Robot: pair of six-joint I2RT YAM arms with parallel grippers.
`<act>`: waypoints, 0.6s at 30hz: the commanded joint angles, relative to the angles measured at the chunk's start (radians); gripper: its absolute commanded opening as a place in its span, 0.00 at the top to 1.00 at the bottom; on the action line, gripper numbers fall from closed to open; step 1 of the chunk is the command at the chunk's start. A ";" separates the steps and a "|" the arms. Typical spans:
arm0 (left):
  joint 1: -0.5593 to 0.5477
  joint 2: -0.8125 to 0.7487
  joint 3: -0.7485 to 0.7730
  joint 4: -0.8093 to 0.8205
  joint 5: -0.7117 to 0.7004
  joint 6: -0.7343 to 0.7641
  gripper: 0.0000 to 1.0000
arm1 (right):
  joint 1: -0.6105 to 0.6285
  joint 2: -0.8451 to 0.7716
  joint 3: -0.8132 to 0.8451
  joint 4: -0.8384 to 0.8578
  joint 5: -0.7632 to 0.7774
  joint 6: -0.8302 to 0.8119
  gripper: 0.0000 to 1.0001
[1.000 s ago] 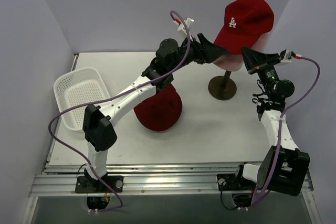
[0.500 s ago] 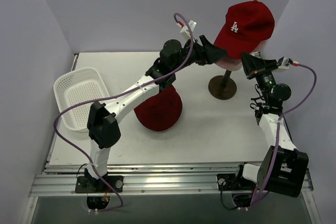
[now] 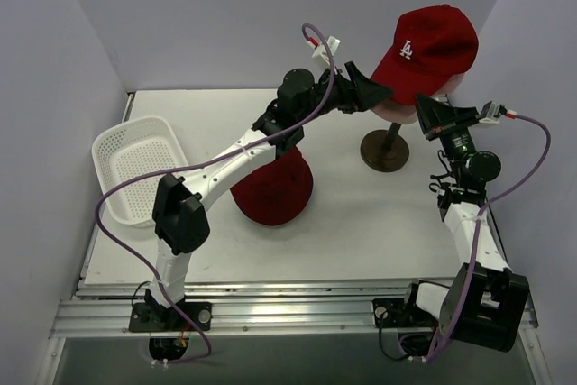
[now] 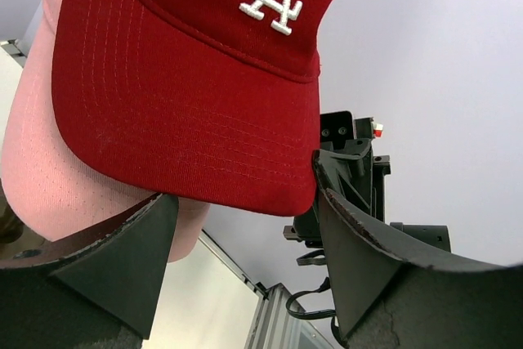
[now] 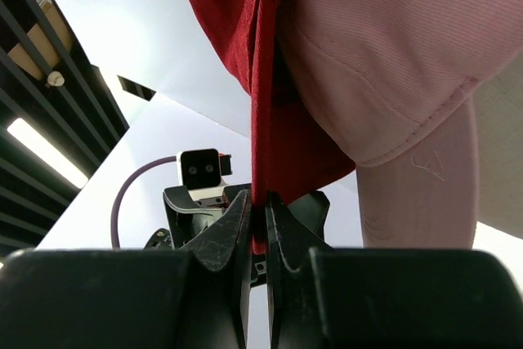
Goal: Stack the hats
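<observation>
A red LA cap [image 3: 425,47] sits tilted on top of a pink cap [image 3: 395,110] on the wooden stand [image 3: 385,149]. My right gripper [image 3: 431,114] is shut on the red cap's rim [image 5: 261,120], with the pink cap [image 5: 384,55] just beside it. My left gripper [image 3: 371,95] is open just under the red cap's brim [image 4: 188,104], its fingers [image 4: 122,259] on either side, touching nothing; the pink cap [image 4: 49,185] shows below the brim. A dark red bucket hat [image 3: 272,187] lies on the table under the left arm. The blue bucket hat is not in view.
A white mesh basket [image 3: 135,169] stands at the table's left edge. Grey walls close in on the left, back and right. The stand's round base [image 3: 385,155] rests on the table between the two arms.
The red cap has come down slightly with my right gripper on its rim. My left gripper has moved slightly down and right under the brim.
</observation>
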 commanded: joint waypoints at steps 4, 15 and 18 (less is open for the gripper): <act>0.000 0.014 0.072 0.021 -0.032 0.020 0.22 | 0.003 -0.070 -0.018 0.123 -0.022 -0.072 0.96; -0.008 0.028 0.105 -0.008 -0.044 0.030 0.22 | 0.003 -0.094 -0.029 0.056 -0.017 -0.115 0.81; -0.008 0.024 0.100 -0.025 -0.043 0.043 0.22 | 0.003 -0.097 -0.023 0.016 -0.012 -0.139 0.81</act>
